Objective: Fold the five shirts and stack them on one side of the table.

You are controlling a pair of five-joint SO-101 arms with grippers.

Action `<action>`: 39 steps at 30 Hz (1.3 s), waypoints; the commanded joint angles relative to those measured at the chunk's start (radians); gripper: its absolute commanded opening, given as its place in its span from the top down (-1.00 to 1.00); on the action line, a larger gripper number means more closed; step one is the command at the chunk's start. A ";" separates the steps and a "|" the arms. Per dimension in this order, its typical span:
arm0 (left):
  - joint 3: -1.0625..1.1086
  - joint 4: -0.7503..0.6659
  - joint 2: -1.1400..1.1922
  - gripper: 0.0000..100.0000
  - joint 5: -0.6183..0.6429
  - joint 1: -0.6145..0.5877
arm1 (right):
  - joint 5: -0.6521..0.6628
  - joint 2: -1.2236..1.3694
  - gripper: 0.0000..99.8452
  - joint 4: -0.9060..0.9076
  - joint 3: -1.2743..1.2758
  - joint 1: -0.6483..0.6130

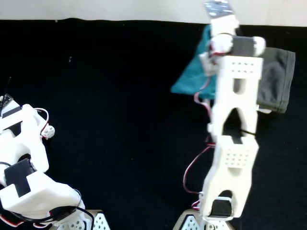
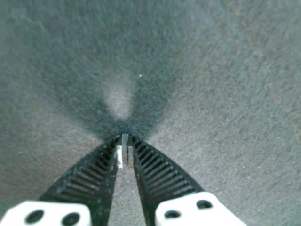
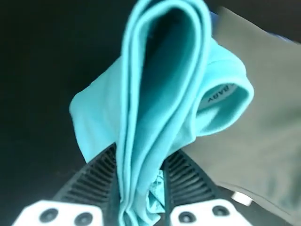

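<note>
A folded teal shirt (image 1: 192,79) hangs at the back right of the table, beside a folded dark grey shirt (image 1: 277,80). My right gripper (image 3: 139,188) is shut on the teal shirt (image 3: 160,99), which is pinched as a thick fold between the black ribbed fingers (image 3: 186,176). The grey shirt (image 3: 254,155) lies just to the right of it. The right arm (image 1: 235,129) stretches from the front edge to the back and hides part of both shirts. My left gripper (image 2: 124,150) sits low over the dark cloth-covered table (image 2: 211,70), shut with nothing in it; its arm (image 1: 24,163) is folded at the front left.
The black table (image 1: 110,96) spreads wide between the two arms. A pale wall strip (image 1: 96,8) marks the far edge. Red and black cables (image 1: 194,165) loop beside the right arm.
</note>
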 commanded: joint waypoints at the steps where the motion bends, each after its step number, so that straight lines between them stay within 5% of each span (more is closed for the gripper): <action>1: 0.007 -0.018 -0.001 0.98 0.011 0.008 | 0.061 0.018 0.99 -0.044 0.001 0.111; 10: 0.007 -0.018 0.001 0.98 0.011 0.008 | 0.106 0.239 0.99 -0.042 -0.030 0.122; 28: 0.007 -0.018 0.001 0.98 0.011 0.008 | 0.114 -0.180 0.99 -0.013 -0.166 0.016; 39: 0.007 -0.018 0.001 0.98 0.011 0.008 | 0.301 -0.082 0.99 -0.156 -0.079 0.254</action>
